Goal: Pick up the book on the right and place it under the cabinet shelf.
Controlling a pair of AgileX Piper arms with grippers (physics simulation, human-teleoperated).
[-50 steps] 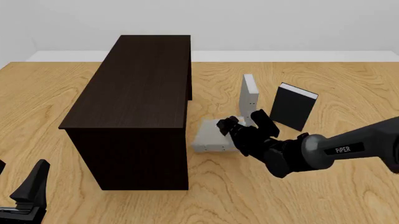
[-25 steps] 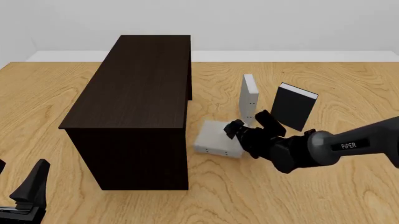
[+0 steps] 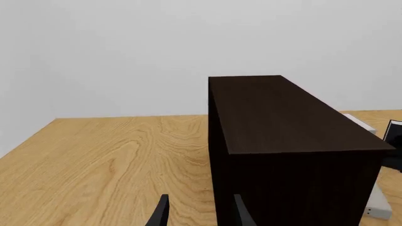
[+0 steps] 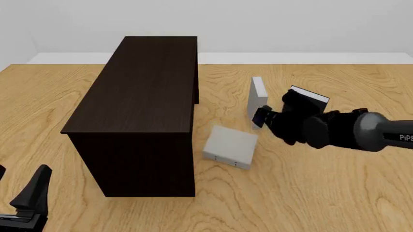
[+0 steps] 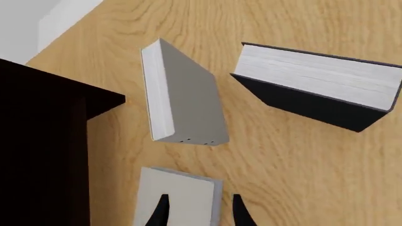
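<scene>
The book [image 4: 230,145] lies flat on the tabletop [image 4: 335,193]. It is light grey, and small dark dots show on the side facing me. It sits just beside the right side of the cabinet shelf [image 4: 139,87], near its front corner. It is out in the open on the wood, not under anything. One corner points at the dark cabinet. I cannot tell if it touches.

The right claw [image 4: 261,117] is up above the tabletop, a little behind the book and to its right. It holds nothing. In the right wrist view its two fingers [image 5: 160,213] stand apart with a gap between them, and the flat book [image 5: 176,197] shows below them.

Close by the claw a second grey book [image 4: 258,99] stands upright on its end, with white pages on one side. The claw is just in front of its lower part. To the right of it is a black book [image 4: 308,101], also standing and leaning a bit. The dark right arm [image 4: 348,130] covers most of it from the front.

The cabinet shelf is a long, very dark brown box with a flat top, much bigger than the books.

The left claw [image 4: 19,195] is far off at the near left corner, low down. Its fingers [image 3: 160,214] are apart too and hold nothing.
</scene>
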